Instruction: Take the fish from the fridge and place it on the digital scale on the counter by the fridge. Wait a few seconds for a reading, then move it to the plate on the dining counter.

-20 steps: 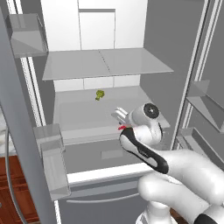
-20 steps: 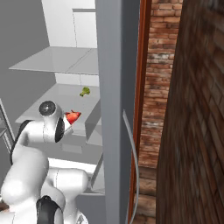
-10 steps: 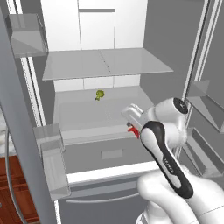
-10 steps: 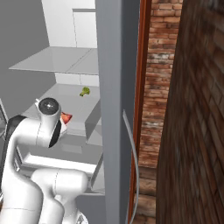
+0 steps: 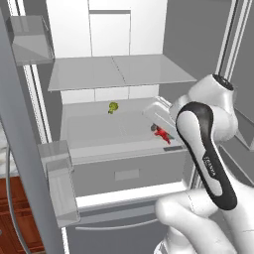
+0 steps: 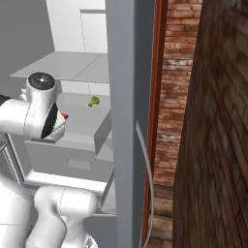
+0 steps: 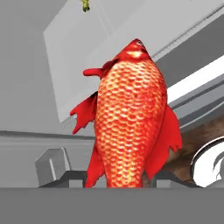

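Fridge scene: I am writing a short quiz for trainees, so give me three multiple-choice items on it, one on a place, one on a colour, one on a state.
1. Where is the fish?
A. lying on the glass shelf
B. held by the gripper in front of the fridge shelves
C. in a door bin

2. What colour is the small lump on the fridge shelf?
A. green
B. blue
C. black

3. How is the gripper?
A. wide open and empty
B. shut on the fish
C. resting on the drawer

Answers: 1 B, the fish hangs off the shelf at the gripper in front of the fridge. 2 A, the small lump is green. 3 B, the fish rises from between the fingers in the hand view.
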You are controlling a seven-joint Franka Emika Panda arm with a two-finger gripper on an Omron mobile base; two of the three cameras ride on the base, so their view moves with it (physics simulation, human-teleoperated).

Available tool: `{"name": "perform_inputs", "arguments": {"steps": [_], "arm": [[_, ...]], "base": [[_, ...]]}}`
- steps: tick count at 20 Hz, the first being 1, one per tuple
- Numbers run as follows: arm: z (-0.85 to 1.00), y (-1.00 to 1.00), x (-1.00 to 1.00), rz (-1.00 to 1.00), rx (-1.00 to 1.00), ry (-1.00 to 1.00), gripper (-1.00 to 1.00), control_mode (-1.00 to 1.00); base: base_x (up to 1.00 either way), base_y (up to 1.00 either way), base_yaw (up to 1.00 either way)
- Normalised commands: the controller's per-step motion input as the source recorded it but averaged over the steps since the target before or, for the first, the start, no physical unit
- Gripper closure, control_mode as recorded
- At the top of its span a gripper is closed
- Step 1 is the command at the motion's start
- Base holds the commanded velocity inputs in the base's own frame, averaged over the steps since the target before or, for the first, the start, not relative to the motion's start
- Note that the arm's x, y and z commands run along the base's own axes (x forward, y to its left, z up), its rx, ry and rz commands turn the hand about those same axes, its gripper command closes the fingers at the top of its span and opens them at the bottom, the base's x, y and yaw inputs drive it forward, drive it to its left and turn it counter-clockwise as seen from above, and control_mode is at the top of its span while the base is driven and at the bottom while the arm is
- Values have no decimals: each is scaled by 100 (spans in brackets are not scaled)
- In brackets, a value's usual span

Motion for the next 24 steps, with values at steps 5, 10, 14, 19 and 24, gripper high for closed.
{"name": "perform_inputs", "arguments": {"steps": [5,10,14,19,24], "arm": [[63,0,-52,10,-37,-1,100,-100],[9,-1,-38,10,-48,-4,100,-100],[-4,-13,-20,10,-34,0,100,-100],[-24,-22,-4,12,-13,0,100,-100],[-46,-36,-1,13,0,0,100,-100]], "base": [[0,0,0],[0,0,0],[0,0,0],[0,0,0],[0,0,0]]}}
